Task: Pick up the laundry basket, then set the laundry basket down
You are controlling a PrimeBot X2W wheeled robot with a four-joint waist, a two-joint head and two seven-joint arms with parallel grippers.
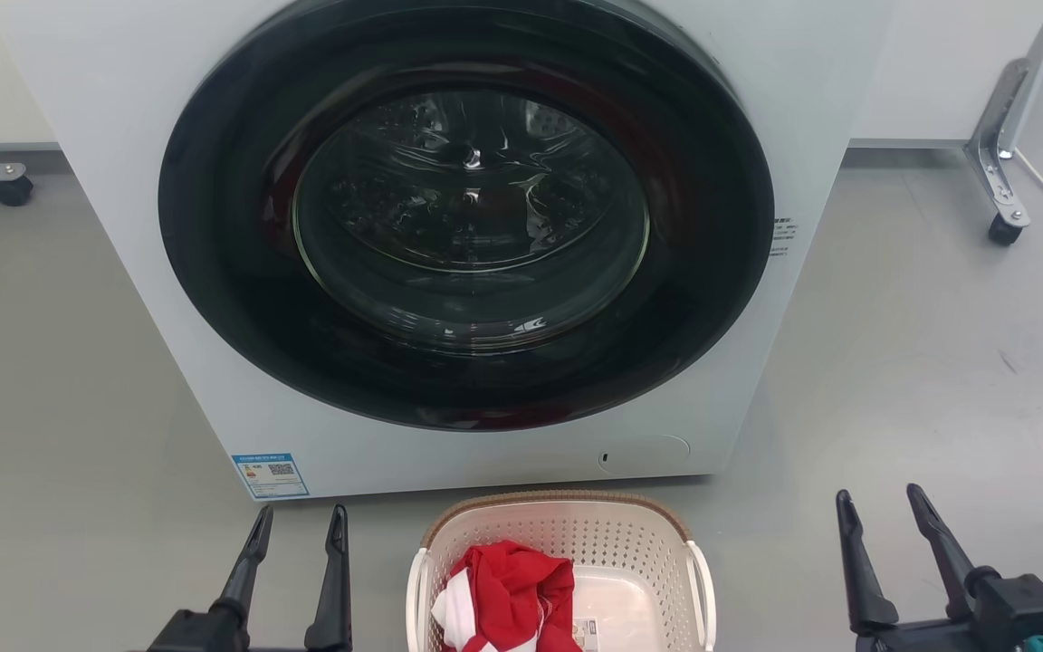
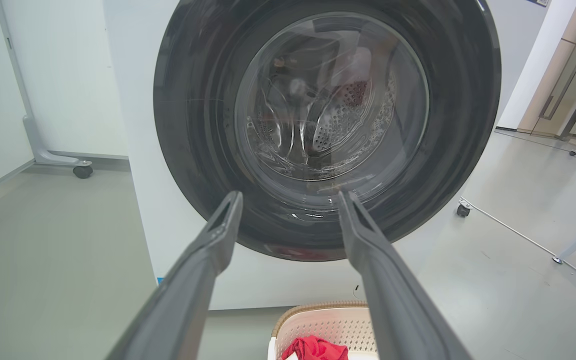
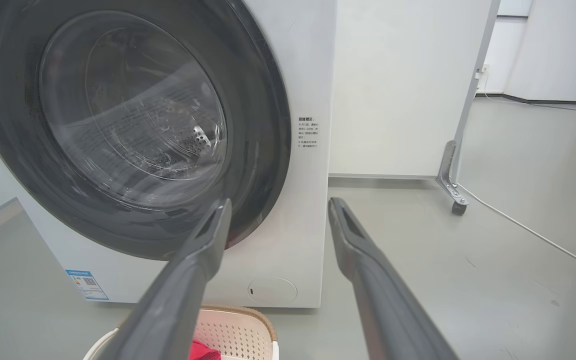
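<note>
the basket (image 1: 612, 543) stands on the floor (image 1: 78, 407) just before the washer (image 1: 123, 272), between the left gripper (image 1: 301, 516) and right gripper (image 1: 879, 498), both spread and empty; judge it light, stiff, smooth plastic holding a cloth (image 1: 512, 589), and for any lift take hold at its side handles (image 1: 701, 580).

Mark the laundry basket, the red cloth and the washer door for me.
laundry basket (image 1: 594, 534), head view, perforated far wall.
red cloth (image 1: 512, 584), head view, middle of the bundle.
washer door (image 1: 472, 208), head view, centre of the glass.
</note>
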